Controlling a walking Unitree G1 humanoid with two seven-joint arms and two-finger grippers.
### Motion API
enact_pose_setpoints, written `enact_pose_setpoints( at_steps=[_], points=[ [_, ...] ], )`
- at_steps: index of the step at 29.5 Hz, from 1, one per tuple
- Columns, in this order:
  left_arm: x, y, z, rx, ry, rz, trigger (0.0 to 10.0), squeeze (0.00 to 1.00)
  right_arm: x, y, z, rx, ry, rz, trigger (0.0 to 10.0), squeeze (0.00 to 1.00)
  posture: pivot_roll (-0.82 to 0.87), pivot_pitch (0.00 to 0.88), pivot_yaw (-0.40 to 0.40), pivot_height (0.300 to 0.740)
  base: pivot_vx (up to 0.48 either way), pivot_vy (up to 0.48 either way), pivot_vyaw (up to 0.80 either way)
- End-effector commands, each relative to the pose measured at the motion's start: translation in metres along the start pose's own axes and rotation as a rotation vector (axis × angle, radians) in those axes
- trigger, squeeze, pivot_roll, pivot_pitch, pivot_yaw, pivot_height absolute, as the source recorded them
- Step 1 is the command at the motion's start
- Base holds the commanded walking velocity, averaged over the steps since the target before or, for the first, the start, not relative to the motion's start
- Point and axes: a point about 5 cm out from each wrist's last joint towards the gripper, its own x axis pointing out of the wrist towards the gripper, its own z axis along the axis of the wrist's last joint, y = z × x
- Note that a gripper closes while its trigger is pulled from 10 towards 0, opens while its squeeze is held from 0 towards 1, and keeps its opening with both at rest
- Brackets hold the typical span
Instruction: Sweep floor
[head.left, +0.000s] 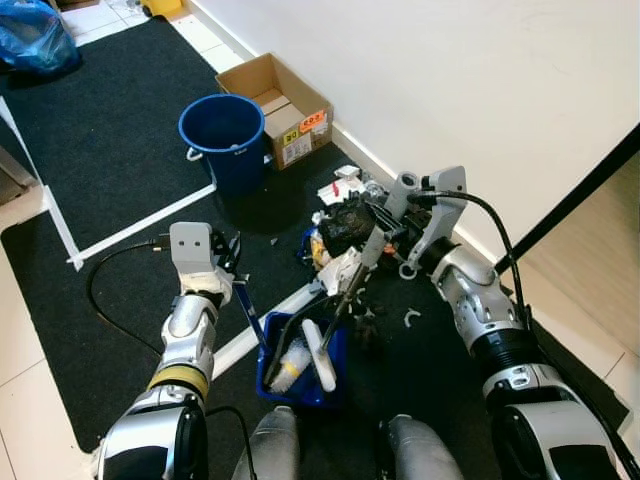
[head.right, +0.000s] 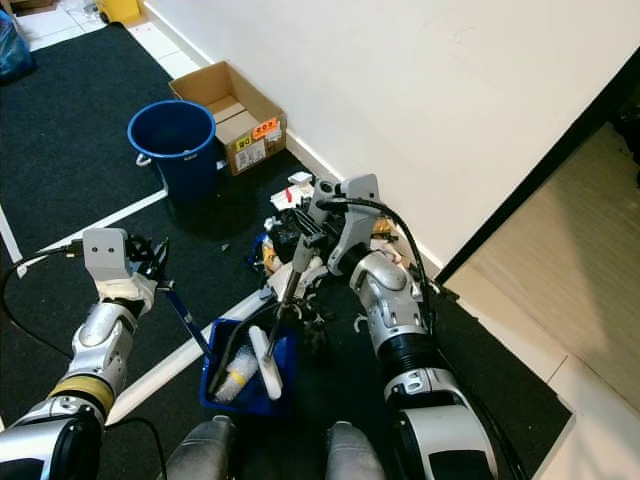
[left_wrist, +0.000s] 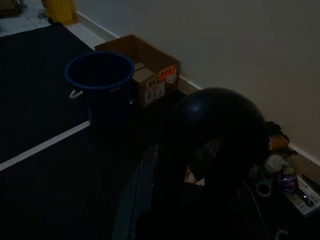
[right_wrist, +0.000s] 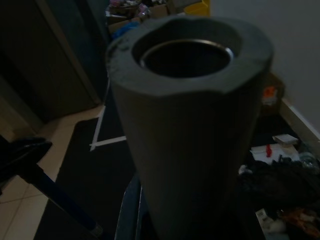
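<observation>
Broom handle (head.left: 352, 283) slanting up from dustpan (head.left: 300, 365), right fingers (head.left: 392, 232) gripping; left fingers' (head.left: 232, 252) state unclear.

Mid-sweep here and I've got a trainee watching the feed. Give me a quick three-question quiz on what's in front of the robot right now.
1. True or false: the blue bucket stands beside the cardboard box near the wall.
2. Which tool does the right gripper hold? A) broom handle B) cloth C) bottle
3. Fill in: the brush head lies in the blue ____, whose handle the left gripper holds.

Key: 1 true; 2 A, the broom handle; 3 dustpan. The rubbish pile lies by the wall.
</observation>
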Motion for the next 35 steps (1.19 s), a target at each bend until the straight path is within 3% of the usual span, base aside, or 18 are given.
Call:
enact_pose_setpoints(
  at_steps=[1,4,13,24,35],
  points=[
    [-0.001,-0.018,-0.016,-0.077,0.060,-0.043,10.0,0.00,0.001,-0.001,0.007,-0.020,-0.025,-0.005,10.0,0.00,0.10,0.114,-0.077,0.740,0.000,0.000,0.00],
    [-0.001,-0.019,-0.016,-0.080,0.062,-0.043,10.0,0.00,-0.005,-0.012,0.017,-0.072,-0.009,-0.038,10.0,0.00,0.10,0.112,-0.079,0.740,0.000,0.000,0.00],
    [-0.001,-0.021,-0.016,-0.084,0.062,-0.045,10.0,0.00,-0.008,-0.020,0.033,-0.116,-0.042,-0.045,10.0,0.00,0.09,0.113,-0.079,0.740,0.000,0.000,0.00],
    [0.000,-0.021,-0.016,-0.087,0.060,-0.043,10.0,0.00,-0.011,-0.024,0.048,-0.110,-0.073,-0.024,10.0,0.00,0.09,0.112,-0.081,0.740,0.000,0.000,0.00],
    [0.000,-0.020,-0.015,-0.092,0.052,-0.036,10.0,0.00,-0.017,-0.037,0.068,-0.133,-0.140,-0.074,10.0,0.00,0.10,0.110,-0.080,0.740,0.000,0.000,0.00]
  ],
)
